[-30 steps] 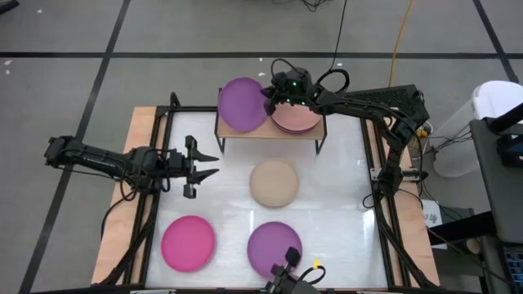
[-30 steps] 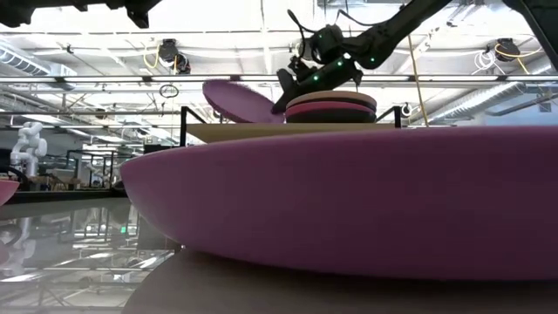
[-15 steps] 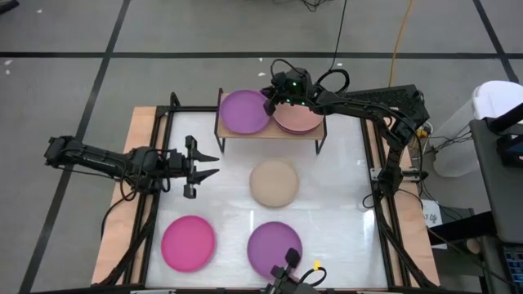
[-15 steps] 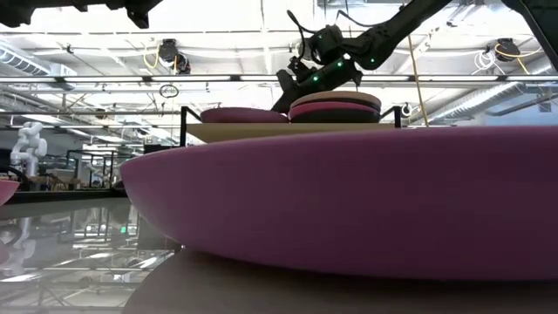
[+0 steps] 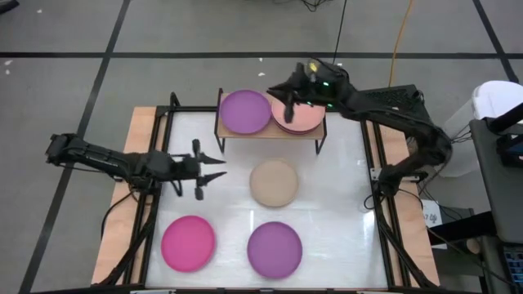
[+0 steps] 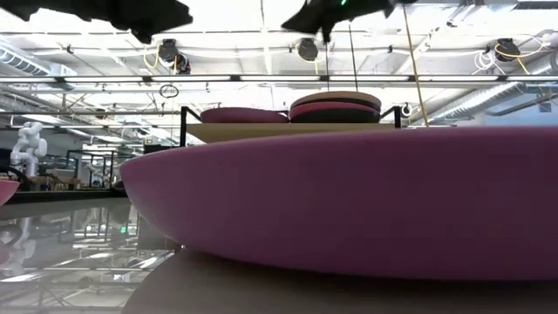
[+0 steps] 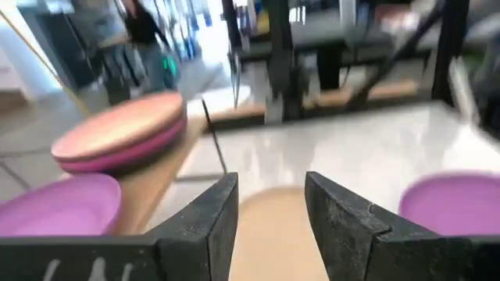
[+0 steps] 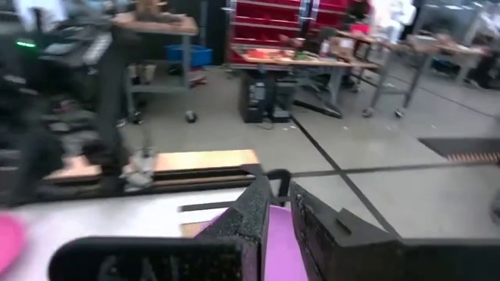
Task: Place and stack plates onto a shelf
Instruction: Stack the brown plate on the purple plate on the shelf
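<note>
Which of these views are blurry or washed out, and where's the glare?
Left wrist view: motion-blurred, with the plate stack and background smeared. Right wrist view: soft too, room streaked. Low view: the near purple plate fills the frame, under bright ceiling lights. High view: sharp, with mild sheen on the white table.

One plate sits singly on the shelf beside a stack; three plates lie below it; two arms.

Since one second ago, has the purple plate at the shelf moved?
Yes. The purple plate has shifted rightwards and settled flat on the shelf, no longer tilted over its left end.
</note>
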